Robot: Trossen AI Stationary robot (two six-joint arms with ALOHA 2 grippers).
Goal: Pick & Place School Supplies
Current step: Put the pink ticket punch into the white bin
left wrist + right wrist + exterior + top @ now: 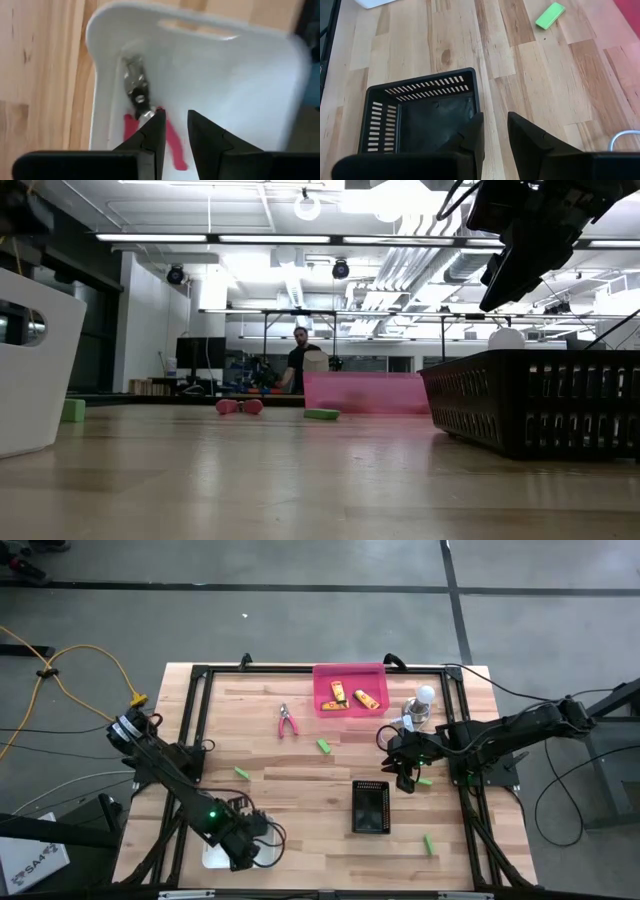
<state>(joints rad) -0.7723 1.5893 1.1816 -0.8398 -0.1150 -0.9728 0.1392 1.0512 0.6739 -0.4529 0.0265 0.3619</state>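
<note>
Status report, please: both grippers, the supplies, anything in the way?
Left gripper empty over white bin, pliers inside. Right gripper empty beside black basket. Green blocks and second pliers loose on table. Nothing blocking.

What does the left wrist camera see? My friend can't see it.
A pink-handled metal plier tool lies inside a white plastic bin that sits on the pale wooden table. The left pincer hangs just above it, its two dark fingers slightly apart and holding nothing.
</note>
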